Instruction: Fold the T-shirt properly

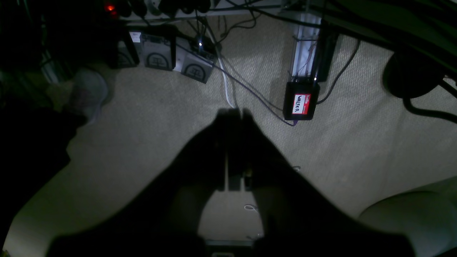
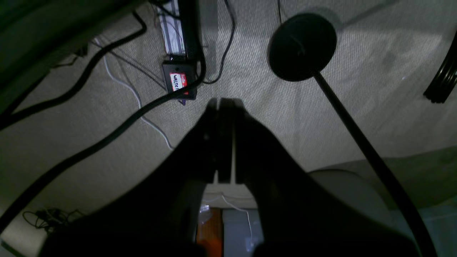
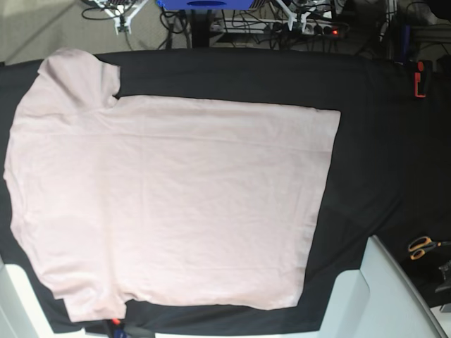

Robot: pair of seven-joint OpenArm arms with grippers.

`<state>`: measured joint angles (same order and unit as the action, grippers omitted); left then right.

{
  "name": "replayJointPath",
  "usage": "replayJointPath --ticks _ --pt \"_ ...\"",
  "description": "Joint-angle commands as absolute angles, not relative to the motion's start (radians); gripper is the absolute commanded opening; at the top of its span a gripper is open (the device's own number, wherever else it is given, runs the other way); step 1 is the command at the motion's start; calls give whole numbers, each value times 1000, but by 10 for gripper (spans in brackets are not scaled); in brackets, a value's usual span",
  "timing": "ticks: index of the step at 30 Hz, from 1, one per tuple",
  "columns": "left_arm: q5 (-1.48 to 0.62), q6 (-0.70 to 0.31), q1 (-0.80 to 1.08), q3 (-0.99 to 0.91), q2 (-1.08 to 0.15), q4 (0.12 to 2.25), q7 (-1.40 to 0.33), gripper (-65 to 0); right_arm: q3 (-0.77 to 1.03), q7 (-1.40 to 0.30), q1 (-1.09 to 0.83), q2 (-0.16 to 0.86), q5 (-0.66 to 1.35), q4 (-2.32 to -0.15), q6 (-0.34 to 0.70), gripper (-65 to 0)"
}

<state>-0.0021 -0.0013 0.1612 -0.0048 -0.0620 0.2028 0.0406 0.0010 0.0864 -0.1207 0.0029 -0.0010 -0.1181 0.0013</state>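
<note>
1. grippers, left [image 1: 230,115] and right [image 2: 225,104], both have their fingers pressed together, holding nothing; neither touches the t-shirt.
2. the t-shirt [image 3: 176,204] lies spread out and lightly wrinkled on the black cloth [image 3: 380,169], its sleeves toward the cloth's left side in the base view and its straight hem toward the right. one sleeve reaches the cloth's top edge, the other its bottom edge.
3. scissors [image 3: 421,247] with orange handles lie near the base view's right border.
4. below the wrist cameras, a labelled black box [image 1: 301,101], a round black base [image 2: 302,47] and loose cables sit over grey fabric; in the right wrist view a thick cable [image 2: 125,123] crosses in front of the box.
5. the fingers look dark and blurred in both wrist views. the shirt's left side nearly meets the base view's border, and the scissors are cut off.
</note>
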Motion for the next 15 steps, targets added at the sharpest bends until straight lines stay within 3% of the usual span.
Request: replayJointPath --ticks 1,7,12,15 --pt "-5 2 170 -1 -67 205 42 -650 4 85 -133 7 1 -119 2 -650" --pt "-1 2 274 -5 -81 358 41 -650 5 -108 -202 7 2 -223 2 -650" --pt "-5 2 479 -7 -134 685 35 -650 12 -338 -453 8 2 -705 2 -650" --pt "-7 2 584 -8 -166 866 35 -650 110 -472 -607 5 2 -1069 2 -650"
